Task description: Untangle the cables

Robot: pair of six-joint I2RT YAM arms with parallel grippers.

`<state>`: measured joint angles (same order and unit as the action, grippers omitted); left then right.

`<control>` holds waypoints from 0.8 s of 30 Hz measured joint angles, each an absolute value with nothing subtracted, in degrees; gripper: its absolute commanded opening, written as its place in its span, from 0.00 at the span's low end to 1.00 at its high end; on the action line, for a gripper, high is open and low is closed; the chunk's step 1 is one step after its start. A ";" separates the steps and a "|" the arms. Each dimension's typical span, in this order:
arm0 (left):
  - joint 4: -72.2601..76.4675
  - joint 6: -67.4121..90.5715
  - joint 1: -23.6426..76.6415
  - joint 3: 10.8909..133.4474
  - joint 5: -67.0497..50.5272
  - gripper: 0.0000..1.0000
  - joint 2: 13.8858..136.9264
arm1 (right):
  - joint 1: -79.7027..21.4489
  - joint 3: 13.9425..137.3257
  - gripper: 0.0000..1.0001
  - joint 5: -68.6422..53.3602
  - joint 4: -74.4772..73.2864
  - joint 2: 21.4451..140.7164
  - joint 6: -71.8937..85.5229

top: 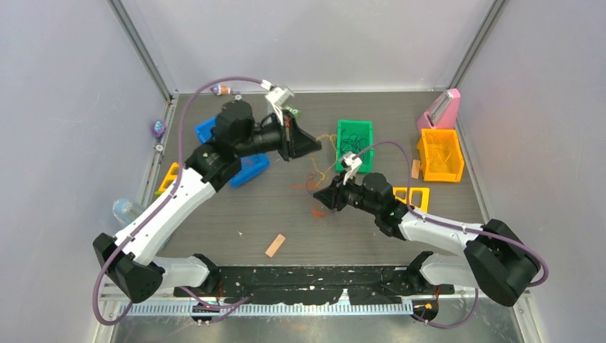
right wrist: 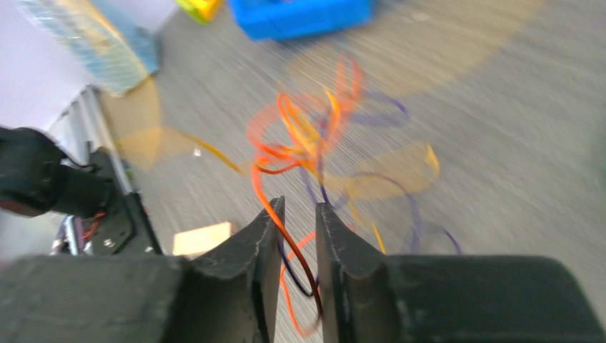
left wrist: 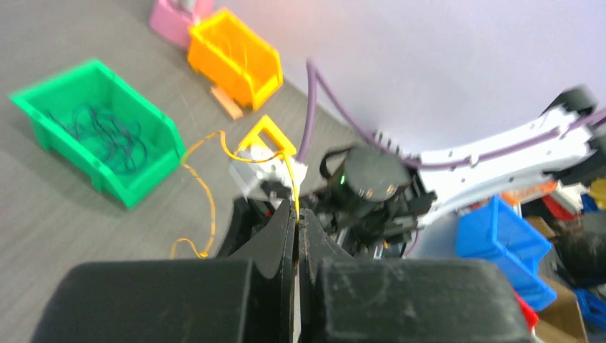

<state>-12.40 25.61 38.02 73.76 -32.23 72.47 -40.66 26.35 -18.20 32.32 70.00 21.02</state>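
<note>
The cables hang in a loose tangle of orange-yellow, red and dark purple wires in the air between my two grippers. My left gripper is shut on the orange-yellow cable, which hangs slack from its closed tips and runs down to the tangle. My right gripper sits low, just in front of the tangle. Its jaws stand narrowly apart, and a red cable and a purple one cross the gap without being pinched.
A green bin holds dark cables behind the tangle. An orange bin and a pink object stand at the right, blue bins at the left. Yellow frames and a tan wooden stick lie on the table.
</note>
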 measured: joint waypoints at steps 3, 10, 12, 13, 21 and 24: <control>-12.21 28.25 34.92 78.32 -32.71 0.00 71.00 | -40.77 22.11 0.06 -8.86 27.09 66.52 22.94; -13.21 30.06 28.75 79.37 -31.24 0.00 60.80 | -40.10 20.56 0.23 12.56 8.95 57.95 28.97; -13.89 30.00 27.73 79.22 -30.63 0.00 58.04 | -39.79 20.56 0.46 17.61 4.54 55.24 31.03; -14.00 29.95 27.42 78.89 -30.39 0.00 56.93 | -39.55 20.56 0.59 19.75 2.33 54.06 31.97; -14.96 28.99 26.98 72.55 -31.86 0.00 55.22 | -38.89 20.56 0.96 25.61 -5.26 45.12 31.59; -16.29 28.14 26.98 69.01 -32.03 0.00 56.64 | -38.87 20.56 0.95 25.80 -5.17 41.78 29.69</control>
<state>-16.29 28.14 26.98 69.01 -32.03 56.64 -38.87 20.56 25.80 -5.17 41.78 29.69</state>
